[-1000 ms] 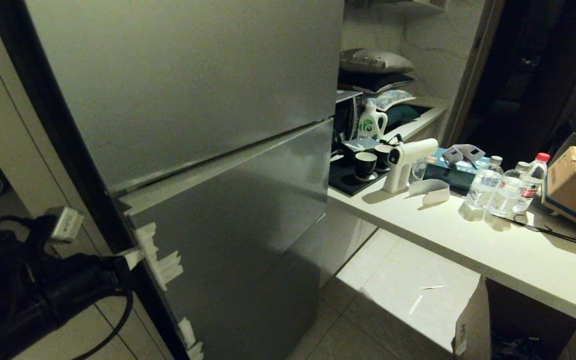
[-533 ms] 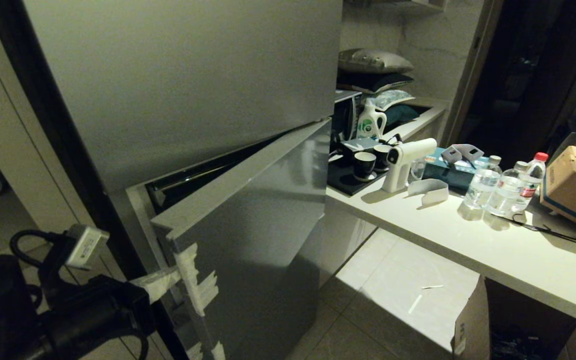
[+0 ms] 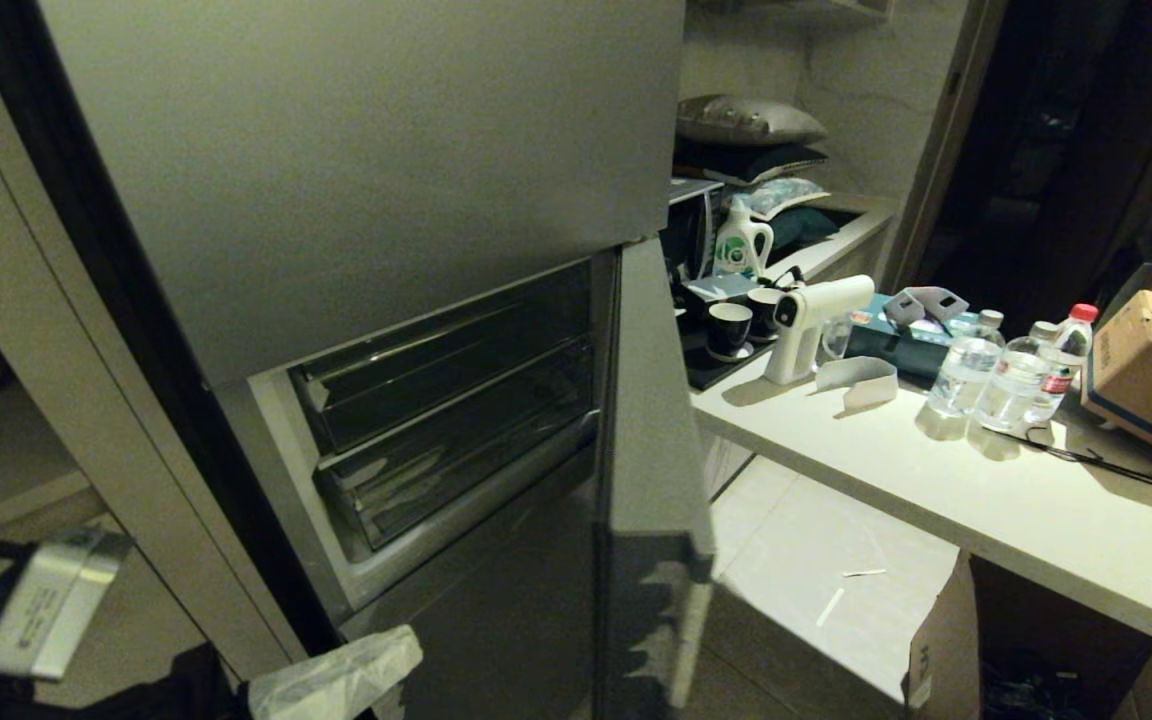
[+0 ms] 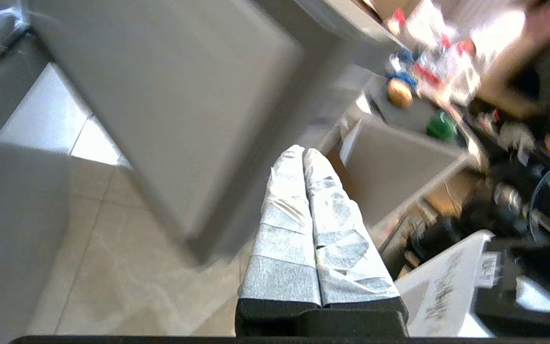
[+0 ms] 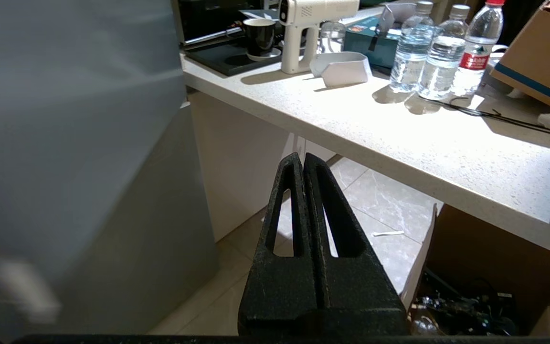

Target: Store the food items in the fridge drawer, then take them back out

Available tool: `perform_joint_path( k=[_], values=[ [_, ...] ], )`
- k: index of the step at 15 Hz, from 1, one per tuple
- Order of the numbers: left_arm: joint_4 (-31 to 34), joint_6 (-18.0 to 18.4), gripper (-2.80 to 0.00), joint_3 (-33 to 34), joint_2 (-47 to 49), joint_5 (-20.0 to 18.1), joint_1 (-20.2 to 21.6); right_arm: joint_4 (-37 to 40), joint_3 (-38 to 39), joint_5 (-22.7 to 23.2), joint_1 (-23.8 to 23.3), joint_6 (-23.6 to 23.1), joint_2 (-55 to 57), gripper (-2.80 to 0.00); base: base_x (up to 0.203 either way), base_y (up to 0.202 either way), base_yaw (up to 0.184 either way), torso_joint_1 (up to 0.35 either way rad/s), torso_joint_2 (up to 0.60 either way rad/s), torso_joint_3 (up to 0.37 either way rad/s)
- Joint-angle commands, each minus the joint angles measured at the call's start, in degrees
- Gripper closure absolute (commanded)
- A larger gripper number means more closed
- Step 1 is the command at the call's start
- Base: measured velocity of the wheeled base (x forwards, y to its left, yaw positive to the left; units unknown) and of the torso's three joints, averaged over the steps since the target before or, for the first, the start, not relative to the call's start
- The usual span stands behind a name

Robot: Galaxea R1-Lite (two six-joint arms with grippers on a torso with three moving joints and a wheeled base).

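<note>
The fridge drawer's grey front [image 3: 651,450] stands swung wide open, edge-on to the head view, and clear bins [image 3: 446,400] show in the opening. My left gripper [image 3: 401,648], its fingers wrapped in white tape, is low at the bottom left, apart from the panel. In the left wrist view the left gripper [image 4: 302,150] is shut with nothing held, and the grey front [image 4: 160,95] lies beyond it. Far off, blurred, sit a tan round item [image 4: 399,91] and a green one [image 4: 441,126], likely the food items. My right gripper [image 5: 302,155] hangs shut and empty over the floor.
A white counter [image 3: 936,480] to the right carries water bottles [image 3: 1016,375], a white spray gun [image 3: 816,320], dark cups [image 3: 731,330] and a cardboard box [image 3: 1151,360]. An open carton [image 3: 946,640] stands on the floor under it. The top door [image 3: 366,160] is shut.
The middle panel has swung from nearly shut to wide open. My left gripper has come off its taped edge and risen a little. The right arm has not moved.
</note>
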Motion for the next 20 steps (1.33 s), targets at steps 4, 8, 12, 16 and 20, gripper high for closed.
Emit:
perform_joint_path(
  k=[4, 8, 12, 16, 20],
  values=[
    [5.3, 2.2, 0.00, -1.1, -12.2, 8.4, -0.8, 0.0, 1.8, 0.0, 0.0, 0.0, 0.0, 0.00, 0.000, 0.000, 0.000, 0.000, 0.00, 0.000],
    [23.2, 15.1, 0.00, -6.2, -25.5, 25.5, 2.6, 0.0, 1.8, 0.0, 0.0, 0.0, 0.0, 0.00, 0.000, 0.000, 0.000, 0.000, 0.00, 0.000],
    [35.8, 18.3, 0.00, -8.2, -35.5, 28.5, 30.9, -0.1, 1.8, 0.0, 0.0, 0.0, 0.0, 0.00, 0.000, 0.000, 0.000, 0.000, 0.00, 0.000],
    [48.1, 20.6, 0.00, -1.4, -49.5, 22.1, 43.4, 0.0, 1.8, 0.0, 0.0, 0.0, 0.0, 0.00, 0.000, 0.000, 0.000, 0.000, 0.00, 0.000],
    [52.6, 21.8, 0.00, 6.6, -49.7, 5.2, 44.2, 0.0, 1.8, 0.0, 0.0, 0.0, 0.0, 0.00, 0.000, 0.000, 0.000, 0.000, 0.00, 0.000]
  ],
)
